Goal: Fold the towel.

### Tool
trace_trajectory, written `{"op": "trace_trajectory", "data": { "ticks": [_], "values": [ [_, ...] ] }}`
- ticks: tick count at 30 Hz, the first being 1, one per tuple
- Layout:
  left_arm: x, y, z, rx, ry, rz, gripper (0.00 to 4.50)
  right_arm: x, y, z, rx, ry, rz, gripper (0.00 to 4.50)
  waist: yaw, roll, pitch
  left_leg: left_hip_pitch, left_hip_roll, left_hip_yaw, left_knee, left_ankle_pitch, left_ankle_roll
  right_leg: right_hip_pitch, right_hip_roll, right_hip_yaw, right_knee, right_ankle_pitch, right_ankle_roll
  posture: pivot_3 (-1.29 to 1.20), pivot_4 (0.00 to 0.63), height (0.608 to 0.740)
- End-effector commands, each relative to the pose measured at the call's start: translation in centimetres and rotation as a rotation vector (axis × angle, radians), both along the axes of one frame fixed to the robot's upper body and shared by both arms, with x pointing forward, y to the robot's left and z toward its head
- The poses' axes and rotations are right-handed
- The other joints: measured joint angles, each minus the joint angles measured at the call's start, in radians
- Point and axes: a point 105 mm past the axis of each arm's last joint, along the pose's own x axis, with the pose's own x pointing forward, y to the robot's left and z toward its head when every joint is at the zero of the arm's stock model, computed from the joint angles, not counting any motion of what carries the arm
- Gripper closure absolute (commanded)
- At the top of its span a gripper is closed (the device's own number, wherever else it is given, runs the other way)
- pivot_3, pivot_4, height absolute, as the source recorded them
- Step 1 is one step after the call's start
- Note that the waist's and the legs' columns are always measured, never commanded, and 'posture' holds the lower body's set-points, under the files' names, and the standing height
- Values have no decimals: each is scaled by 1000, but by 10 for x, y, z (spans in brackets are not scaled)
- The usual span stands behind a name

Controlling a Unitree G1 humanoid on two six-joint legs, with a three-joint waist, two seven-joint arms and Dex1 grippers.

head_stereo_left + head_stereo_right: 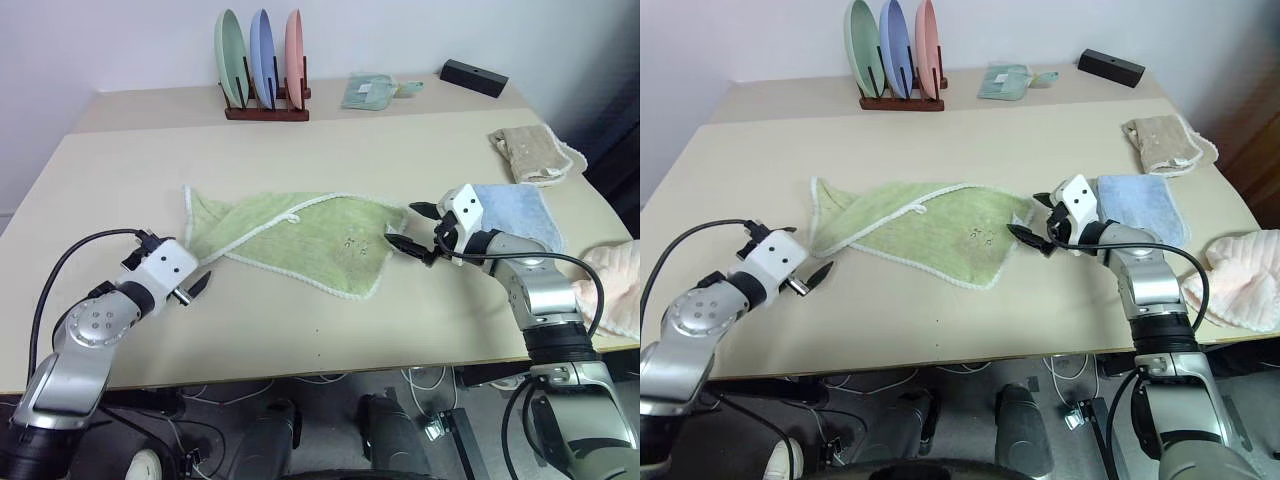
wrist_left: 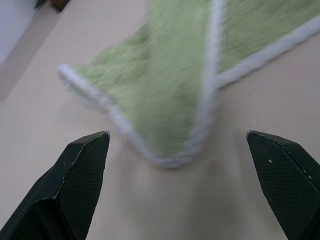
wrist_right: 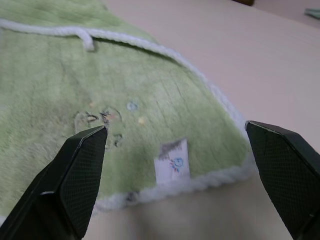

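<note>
Beige table (image 1: pixel 300 330) is bearing the towel (image 1: pixel 300 240) mid-frame, partly folded, rumpled; left gripper (image 1: pixel 197 287) and right gripper (image 1: pixel 412 228) are hovering beside it, jaws apart, empty.

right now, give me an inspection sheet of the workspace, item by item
surface: beige table, a second one butted behind it.
job's things: green towel lies partly folded, its left end doubled over; small tag near its right edge.
clutter: blue towel and beige towel at the right, pink cloth at the right edge; plate rack, a small teal item and black box at the back.
grippers: left gripper open, short of the towel's left end; right gripper open, at the towel's right edge; neither holds anything.
cables: black cable loops over the left arm, another along the right; loose leads on the floor.
surroundings: white wall behind.
</note>
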Motion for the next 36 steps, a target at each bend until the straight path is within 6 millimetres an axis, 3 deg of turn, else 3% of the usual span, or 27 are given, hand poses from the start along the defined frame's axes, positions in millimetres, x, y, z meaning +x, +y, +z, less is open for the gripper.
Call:
{"op": "trace_trajectory", "data": {
  "ticks": [1, 4, 6, 9, 14, 15, 21, 29, 32, 34, 36],
  "values": [
    [13, 1, -8, 50, 16, -39, 13, -2, -1, 18, 8, -77, -9, 0, 1, 0, 0, 0, 0, 0, 0, 0, 0, 0, 0, 0, 0, 0, 0, 0, 150, 737],
    [28, -9, -16, 5, 38, -79, 13, -2, -3, 19, 5, -81, -20, 0, 7, 0, 0, 0, 0, 0, 0, 0, 0, 0, 0, 0, 1, 0, 0, 0, 150, 737],
    [34, -15, -20, -4, 50, -101, 531, -3, -3, 19, 3, -85, -26, 0, 8, 0, 0, 0, -1, -1, 2, 0, 0, 1, 0, 0, 1, 0, 0, 0, 150, 737],
    [41, -15, -23, -13, 54, -91, 1818, -4, -4, 20, 3, -90, -32, 0, 6, 0, 0, 0, -1, -1, 2, 0, 0, 1, -1, 0, 1, 0, 0, 0, 150, 737],
    [42, -15, -24, -9, 43, -97, 4395, -5, -6, 21, -8, -100, -43, 0, 2, 0, 0, 0, -1, -1, 2, 0, 0, 1, -1, 0, 2, 0, 0, 0, 150, 737],
    [41, -14, -22, -13, 32, -94, 4489, -5, -6, 21, -19, -105, -41, 0, 1, 1, 0, 0, -1, -1, 2, 0, 0, 1, -1, 0, 2, 0, 0, 0, 150, 737],
    [29, -8, 4, -125, -43, -66, 4489, 0, 2, 37, -91, -148, 13, 0, -6, 1, 0, 0, -1, -1, 1, 0, 0, 0, -1, 0, 2, 0, 0, 0, 150, 737],
    [-4, -5, 11, -193, 5, -86, 4489, 21, 9, 38, -133, -121, 53, 0, 2, 0, 0, 0, 0, -1, 1, 0, 0, -1, -1, 0, 1, 0, 0, 0, 150, 737],
    [-10, -4, 10, -186, 26, -73, 3556, 24, 13, 37, -129, -129, 64, 0, 3, 0, 0, -1, -1, -1, 1, 0, 0, 0, -1, 0, 1, 0, 0, 0, 150, 737],
    [-14, -3, 6, -150, 43, -67, 2542, 24, 16, 36, -121, -129, 74, 0, 0, 0, 1, -1, -1, -1, 1, 0, 0, 0, -1, 0, 1, 0, 0, 0, 150, 737],
    [-16, -1, 2, -127, 56, -65, 2542, 22, 18, 35, -116, -129, 82, 0, -1, 0, 1, -1, 0, -1, 1, 0, 0, -1, -1, 0, 1, 0, 0, 0, 150, 737]
  ]
}}
